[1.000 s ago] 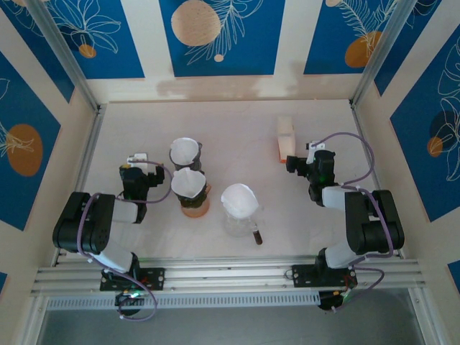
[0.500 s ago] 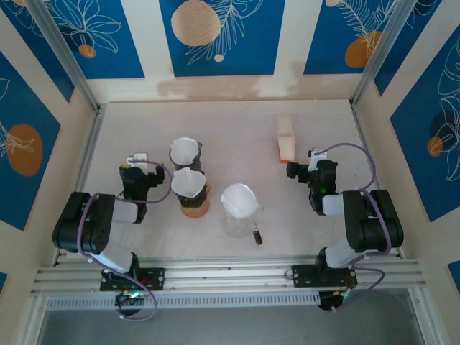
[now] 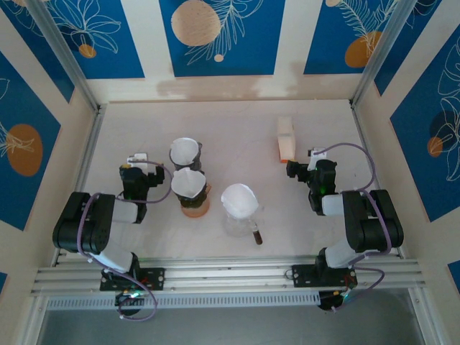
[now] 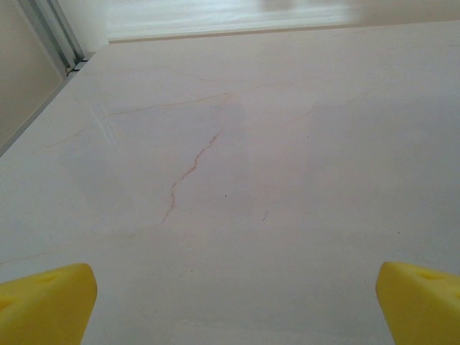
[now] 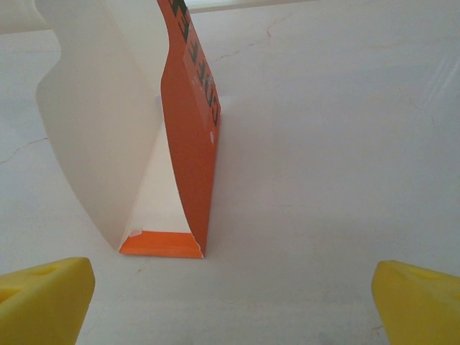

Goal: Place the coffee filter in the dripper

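Pale, veined counter (image 3: 237, 118). The right arm (image 3: 359, 223) had backed off the orange-and-white card filter box (image 3: 286, 138) toward its base, then held. White paper cone filter (image 3: 239, 196) sat in the clear glass dripper (image 3: 241, 224), so the task prob. done. Yellow right fingers (image 5: 43, 291) & left fingers (image 4: 43, 295) were spread wide, empty.

The bottom edge of the left wrist view is cutting off the left fingers (image 4: 43, 305), leaving only yellow tips at 7 and 5 o'clock. The right fingers (image 5: 43, 298) are being cropped the same way in the right wrist view. There the top edge is also slicing off the orange-and-white carton (image 5: 195, 144) at 11 o'clock, and its black print is running too slanted to read. From above, a white paper filter (image 3: 239, 199) is hiding the inside of the clear dripper (image 3: 236, 224). A small dark object (image 3: 256, 234) at the dripper's 5 o'clock is showing too small to identify.
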